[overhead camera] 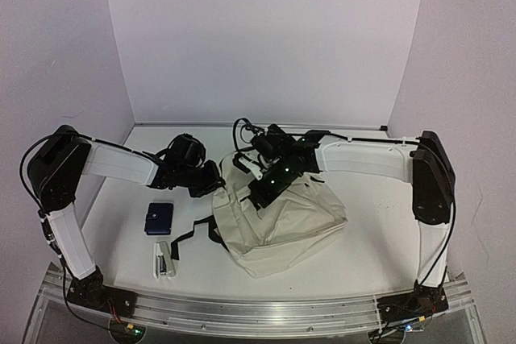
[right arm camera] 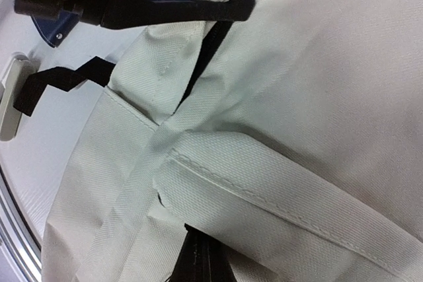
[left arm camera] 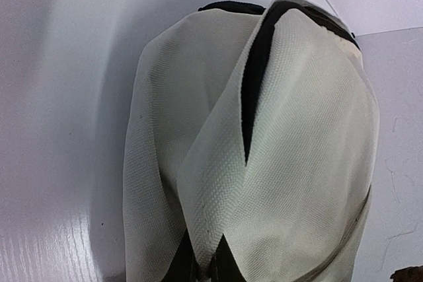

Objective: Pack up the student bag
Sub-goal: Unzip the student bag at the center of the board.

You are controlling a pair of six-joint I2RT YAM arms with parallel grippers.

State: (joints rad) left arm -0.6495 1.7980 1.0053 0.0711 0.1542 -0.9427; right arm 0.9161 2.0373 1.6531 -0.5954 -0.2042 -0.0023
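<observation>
Not much packed yet as far as I can tell. The student bag point(overhead camera: 282, 219) is slumped on the desk point(overhead camera: 363, 267) a bit right of centre. The blue wallet-looking thing point(overhead camera: 159, 218) and the stapler point(overhead camera: 164, 260) both lie outside it on the left, apart from its mouth. Can't see inside the bag, so no idea if anything's already in there.

Looks to me like the opening-up step. The left tool point(overhead camera: 214, 185) is at the bag's upper left corner. Its wrist view shows cream cloth bunched right into closed jaws, so it's pinching fabric next to the black zipper line point(left arm camera: 254, 77). The right tool point(overhead camera: 264, 191) is on top of the bag, jaws shut with no cloth between them, with a cream webbing strip point(right arm camera: 142, 176) running down past it.

Room-wise, the stapler sits near the front rail point(overhead camera: 266, 305), and a black strap point(overhead camera: 193, 234) trails out between it and the bag. White walls point(overhead camera: 266, 38) box in three sides, and the bare desk is mostly behind the bag and at front right
</observation>
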